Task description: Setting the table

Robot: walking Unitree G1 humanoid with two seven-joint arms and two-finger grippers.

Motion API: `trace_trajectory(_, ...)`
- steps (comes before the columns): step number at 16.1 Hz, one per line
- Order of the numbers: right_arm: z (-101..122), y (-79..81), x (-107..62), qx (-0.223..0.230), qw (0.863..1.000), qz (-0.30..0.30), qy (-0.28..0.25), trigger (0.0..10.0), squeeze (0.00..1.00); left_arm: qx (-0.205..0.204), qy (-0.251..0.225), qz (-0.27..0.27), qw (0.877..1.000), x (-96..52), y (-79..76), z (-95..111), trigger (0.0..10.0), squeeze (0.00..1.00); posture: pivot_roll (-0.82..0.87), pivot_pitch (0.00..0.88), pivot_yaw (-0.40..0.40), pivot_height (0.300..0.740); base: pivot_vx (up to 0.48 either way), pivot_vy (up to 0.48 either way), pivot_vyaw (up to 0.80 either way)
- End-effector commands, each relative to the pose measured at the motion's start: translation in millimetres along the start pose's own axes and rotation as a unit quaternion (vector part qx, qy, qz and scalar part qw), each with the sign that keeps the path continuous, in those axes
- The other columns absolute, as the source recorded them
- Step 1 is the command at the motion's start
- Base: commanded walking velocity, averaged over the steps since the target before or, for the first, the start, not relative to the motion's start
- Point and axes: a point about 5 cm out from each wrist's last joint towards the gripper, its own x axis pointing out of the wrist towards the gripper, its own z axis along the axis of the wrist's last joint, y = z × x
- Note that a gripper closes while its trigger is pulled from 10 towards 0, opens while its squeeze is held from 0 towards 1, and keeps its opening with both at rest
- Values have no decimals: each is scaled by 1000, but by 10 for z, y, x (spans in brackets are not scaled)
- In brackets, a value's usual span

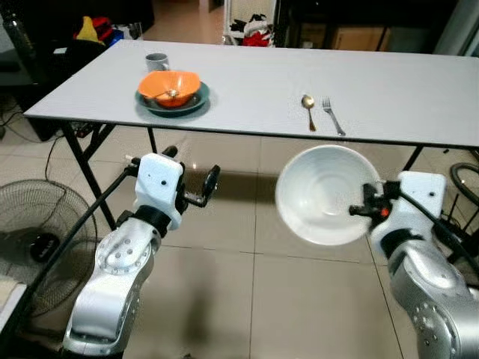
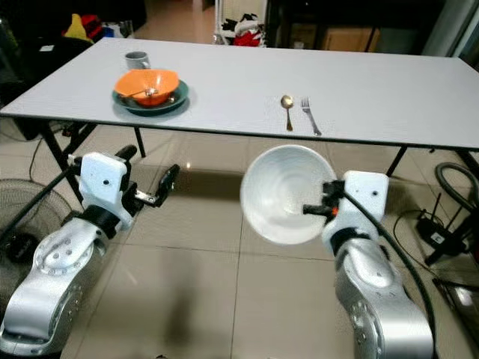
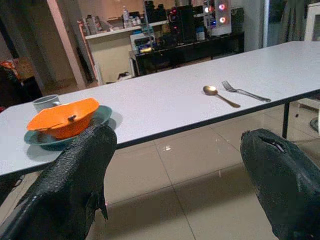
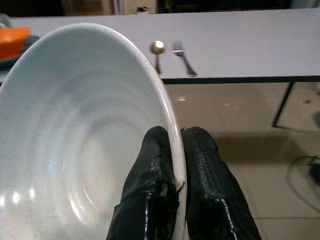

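Left gripper [image 1: 200,187] hovering wide open, empty, short of table [image 1: 419,82] edge. Right gripper [image 4: 174,145] pinching white bowl [image 1: 322,194] by rim, bowl tilting in air short of table; looking rigid, glazed-slippery, breakable, rim pinch liable to pivot

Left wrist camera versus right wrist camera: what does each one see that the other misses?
The left wrist view alone shows the left gripper with its fingers spread apart and nothing between them, plus a grey cup behind the orange bowl. The right wrist view alone shows the right gripper pinching the rim of a white bowl. Both show the table with the spoon and fork side by side.
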Motion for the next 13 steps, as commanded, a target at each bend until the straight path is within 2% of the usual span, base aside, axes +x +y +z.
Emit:
trace_trajectory(1,129,-33,-28,8,999,-5,-36,10000,0,-5,-1,-4,1000,5,3,7,10000,71,55,0,20,740,311,0,0)
trace_trajectory(6,151,-40,-27,16,999,-8,-40,10000,0,-10,-1,-7,1000,-5,-5,8,10000,67,51,0,21,740,326,0,-726)
trace_trajectory(13,178,-45,-17,25,999,-5,-46,10000,0,-13,0,-9,1000,3,-11,7,10000,71,51,0,22,740,325,0,0)
